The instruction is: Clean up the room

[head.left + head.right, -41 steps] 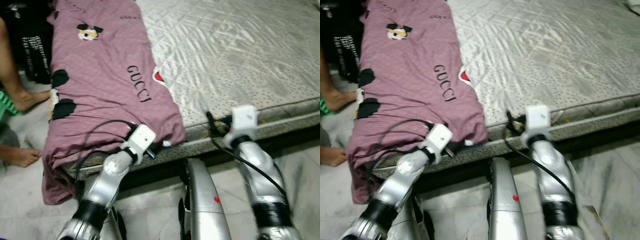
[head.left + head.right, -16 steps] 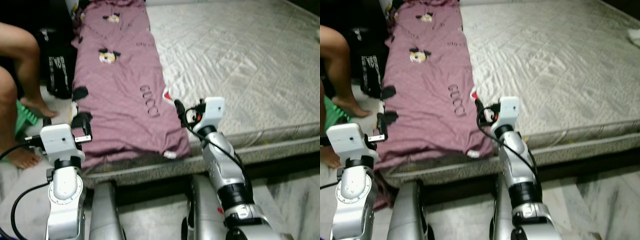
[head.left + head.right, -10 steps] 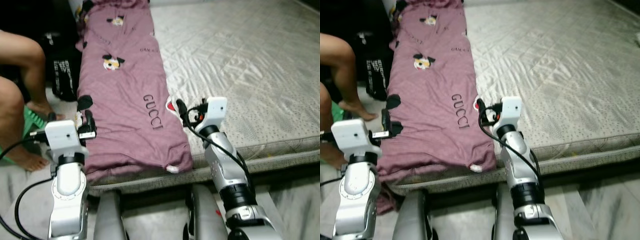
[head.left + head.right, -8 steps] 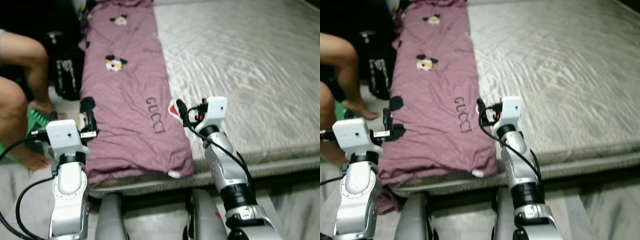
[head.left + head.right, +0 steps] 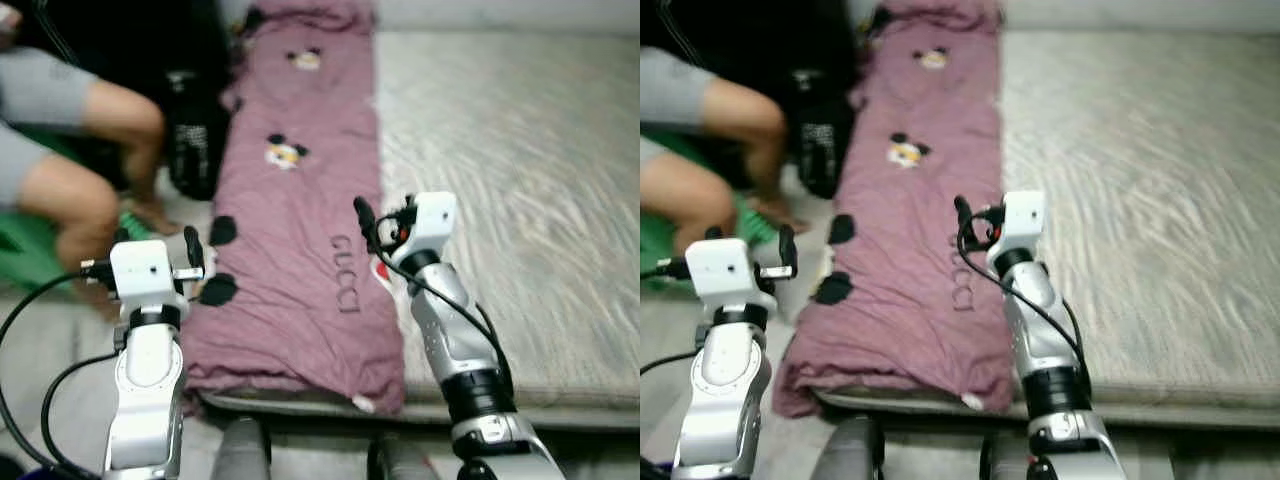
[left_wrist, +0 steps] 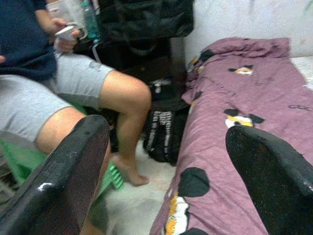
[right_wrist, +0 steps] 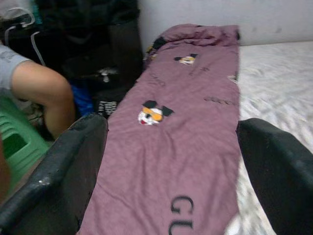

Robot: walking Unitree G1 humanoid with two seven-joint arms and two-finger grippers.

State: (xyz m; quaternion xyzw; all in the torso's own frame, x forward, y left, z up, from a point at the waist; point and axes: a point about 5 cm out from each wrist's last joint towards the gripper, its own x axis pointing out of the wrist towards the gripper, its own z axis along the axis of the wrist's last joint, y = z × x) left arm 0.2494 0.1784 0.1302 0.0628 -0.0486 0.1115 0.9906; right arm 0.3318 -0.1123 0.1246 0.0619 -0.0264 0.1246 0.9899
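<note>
Flanking one purple blanket [image 5: 300,250] on one mattress [image 5: 510,200]: left end effector [image 5: 192,262] and right end effector [image 5: 364,222], both spread wide.

Person [image 6: 73,83] in grey shorts sitting on green stool [image 5: 30,255] beside bed, holding sthg. Black bag [image 6: 164,134] w/ white print standing by their foot.

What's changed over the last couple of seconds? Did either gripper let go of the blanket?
Both arms rose from the near edge of the mattress. The left gripper now hangs open beside the bed's left edge, the right gripper open above the blanket's right edge; neither holds anything. The camera tilted up. The blanket lies along the mattress as before; the person remains seated.
</note>
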